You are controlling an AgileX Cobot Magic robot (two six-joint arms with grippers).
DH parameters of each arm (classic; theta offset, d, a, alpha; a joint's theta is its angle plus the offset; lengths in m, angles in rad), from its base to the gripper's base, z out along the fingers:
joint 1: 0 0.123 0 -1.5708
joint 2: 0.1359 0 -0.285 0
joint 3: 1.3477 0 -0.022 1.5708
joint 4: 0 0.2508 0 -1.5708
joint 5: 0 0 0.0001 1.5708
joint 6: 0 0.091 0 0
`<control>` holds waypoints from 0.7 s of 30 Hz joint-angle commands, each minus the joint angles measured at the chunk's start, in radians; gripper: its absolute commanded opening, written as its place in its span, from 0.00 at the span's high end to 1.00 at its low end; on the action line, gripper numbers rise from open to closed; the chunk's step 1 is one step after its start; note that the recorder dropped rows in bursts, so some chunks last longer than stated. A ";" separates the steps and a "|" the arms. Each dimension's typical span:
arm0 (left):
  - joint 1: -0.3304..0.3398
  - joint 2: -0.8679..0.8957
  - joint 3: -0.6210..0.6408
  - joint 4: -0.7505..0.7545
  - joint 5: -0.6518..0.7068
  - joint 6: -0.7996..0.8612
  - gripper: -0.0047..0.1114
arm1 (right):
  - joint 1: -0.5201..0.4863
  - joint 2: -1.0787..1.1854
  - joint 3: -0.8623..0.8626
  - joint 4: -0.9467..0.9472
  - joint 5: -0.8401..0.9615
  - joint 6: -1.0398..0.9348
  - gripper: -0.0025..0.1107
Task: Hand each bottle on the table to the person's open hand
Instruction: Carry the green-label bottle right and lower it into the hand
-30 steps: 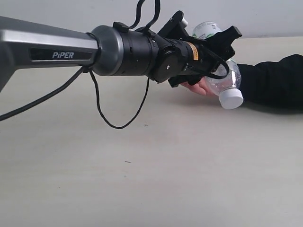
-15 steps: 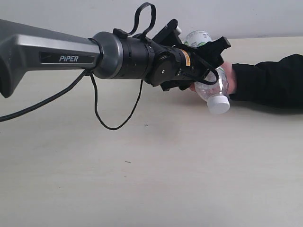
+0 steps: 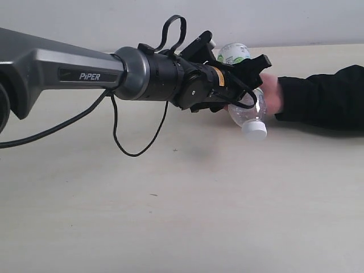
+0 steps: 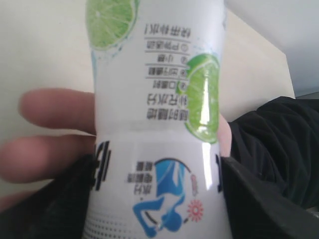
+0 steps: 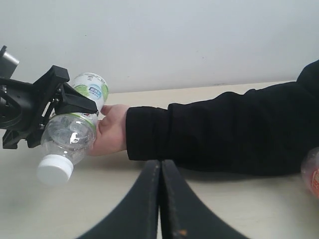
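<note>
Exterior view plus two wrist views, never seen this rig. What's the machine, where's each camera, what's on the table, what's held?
It is a two-armed robot; each arm ends in a gripper. The exterior view is from a camera off the arms; each wrist view from a camera on an arm. The left gripper is clamped on a clear, white-capped bottle with a lime label, beside a person's open hand. The right gripper is shut and empty. On the pale table, part of another bottle shows past the black sleeve.

Tilted lime-labelled bottle (image 3: 249, 115) (white cap down) against open hand (image 3: 272, 94)
</note>
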 commanded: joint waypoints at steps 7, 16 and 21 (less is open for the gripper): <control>0.005 0.001 -0.006 0.003 0.000 -0.007 0.78 | -0.005 -0.006 0.005 -0.001 -0.005 0.002 0.98; 0.005 0.001 -0.006 -0.001 -0.006 -0.063 0.36 | -0.005 -0.006 0.005 -0.001 -0.005 0.002 0.98; 0.005 0.001 -0.006 -0.001 -0.009 -0.063 0.23 | -0.005 -0.006 0.005 -0.001 -0.005 0.002 0.98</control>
